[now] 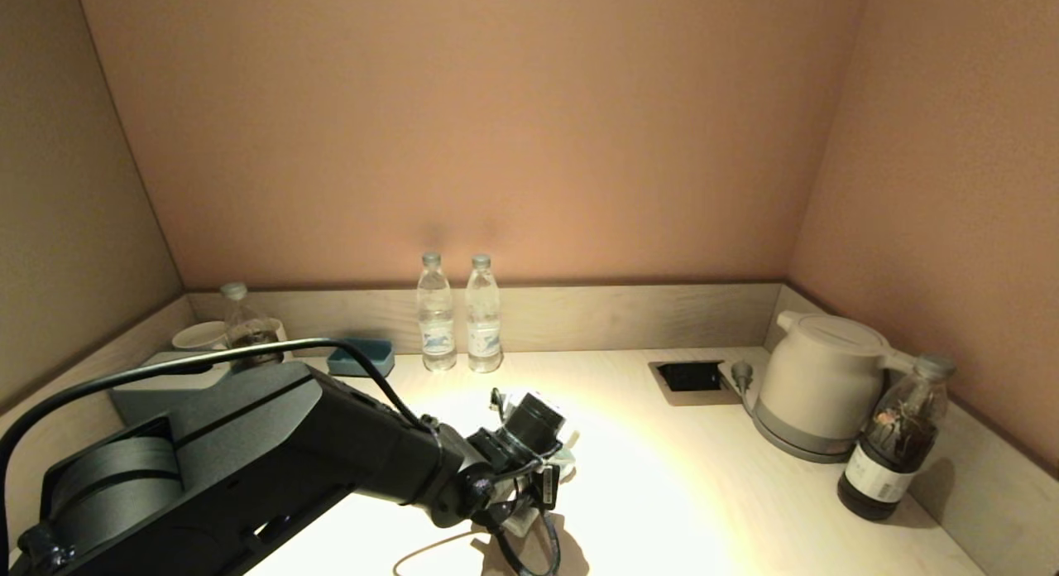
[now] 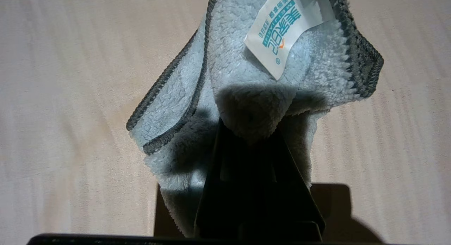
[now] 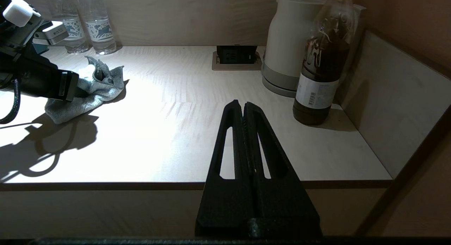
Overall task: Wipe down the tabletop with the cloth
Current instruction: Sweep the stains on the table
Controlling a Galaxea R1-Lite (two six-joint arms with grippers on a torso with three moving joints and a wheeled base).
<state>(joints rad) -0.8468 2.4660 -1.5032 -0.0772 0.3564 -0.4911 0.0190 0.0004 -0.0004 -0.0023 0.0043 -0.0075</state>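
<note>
The light-blue terry cloth with a white tag lies bunched on the cream wood-grain tabletop. My left gripper is shut on a fold of the cloth and presses it down at the table's middle-left. In the right wrist view the cloth shows crumpled under the left arm. In the head view only a bit of cloth shows beside the wrist. My right gripper is shut and empty, held over the table's front edge at the right.
Two water bottles stand at the back rim. A dark blue-grey tissue box, a cup and a bottle are back left. The black socket recess, a white kettle and a dark bottle are on the right.
</note>
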